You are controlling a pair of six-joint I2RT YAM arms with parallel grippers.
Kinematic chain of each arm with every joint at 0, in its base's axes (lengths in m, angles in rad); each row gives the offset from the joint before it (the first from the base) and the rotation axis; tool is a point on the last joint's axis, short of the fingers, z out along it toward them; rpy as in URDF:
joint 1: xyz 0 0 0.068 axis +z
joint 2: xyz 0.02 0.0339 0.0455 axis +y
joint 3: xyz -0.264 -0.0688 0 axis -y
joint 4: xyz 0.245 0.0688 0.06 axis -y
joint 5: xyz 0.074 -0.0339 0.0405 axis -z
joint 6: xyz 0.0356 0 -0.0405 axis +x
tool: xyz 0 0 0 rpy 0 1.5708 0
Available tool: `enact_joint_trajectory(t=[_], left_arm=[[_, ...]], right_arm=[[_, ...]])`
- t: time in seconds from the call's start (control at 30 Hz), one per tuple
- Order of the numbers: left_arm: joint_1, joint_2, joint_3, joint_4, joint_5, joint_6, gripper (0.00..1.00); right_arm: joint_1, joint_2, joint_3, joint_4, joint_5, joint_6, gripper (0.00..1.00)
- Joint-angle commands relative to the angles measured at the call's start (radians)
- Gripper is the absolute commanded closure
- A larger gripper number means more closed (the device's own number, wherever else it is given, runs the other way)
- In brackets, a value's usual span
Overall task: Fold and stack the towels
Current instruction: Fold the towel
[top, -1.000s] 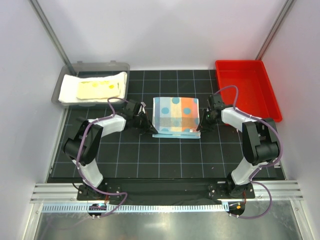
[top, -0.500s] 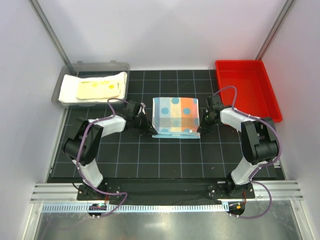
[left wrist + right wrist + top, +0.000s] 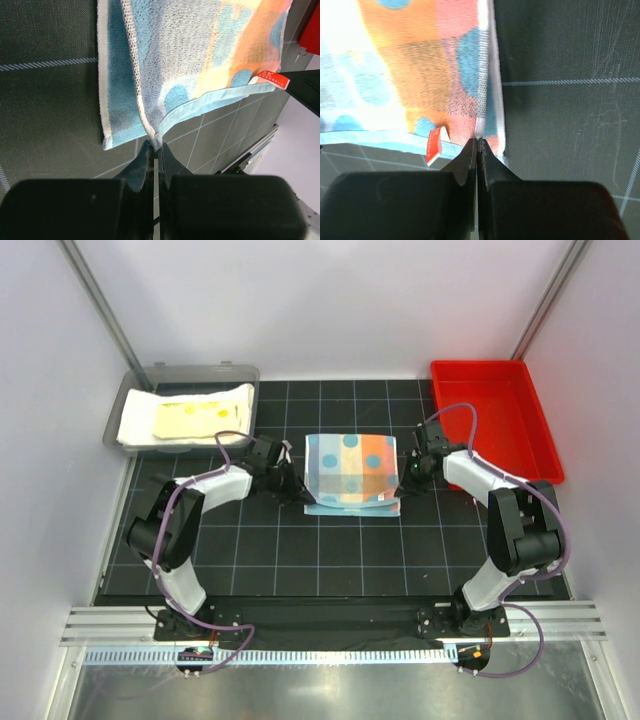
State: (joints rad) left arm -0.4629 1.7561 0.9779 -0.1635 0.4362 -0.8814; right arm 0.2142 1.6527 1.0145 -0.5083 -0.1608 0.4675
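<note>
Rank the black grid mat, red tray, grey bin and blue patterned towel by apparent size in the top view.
1. black grid mat, clearly the largest.
2. red tray and grey bin: they look too alike to rank.
3. blue patterned towel, the smallest.

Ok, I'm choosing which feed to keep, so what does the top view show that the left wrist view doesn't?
Only the top view: the grey bin holding a pale yellow towel. Only the left wrist view: a close look at the left claw pinched shut on the hem of the blue patched towel. Both: that towel lying on the black grid mat.
</note>
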Motion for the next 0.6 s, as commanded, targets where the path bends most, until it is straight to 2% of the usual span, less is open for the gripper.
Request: enact_joint_trajectory(t=[0.0, 0.23, 0.57], left_arm=[[-0.003, -0.066, 0.051, -0.063, -0.014, 0.015, 1.00], [-0.033, -0.145, 0.033, -0.125, -0.037, 0.024, 1.00], [-0.059, -0.093, -0.099, -0.056, -0.069, 0.036, 1.00]], right_arm=[[0.005, -0.079, 0.056, -0.041, -0.022, -0.021, 0.99], [0.005, -0.159, 0.004, -0.073, -0.033, -0.015, 0.99], [0.005, -0.191, -0.226, 0.068, -0.019, 0.008, 0.99]])
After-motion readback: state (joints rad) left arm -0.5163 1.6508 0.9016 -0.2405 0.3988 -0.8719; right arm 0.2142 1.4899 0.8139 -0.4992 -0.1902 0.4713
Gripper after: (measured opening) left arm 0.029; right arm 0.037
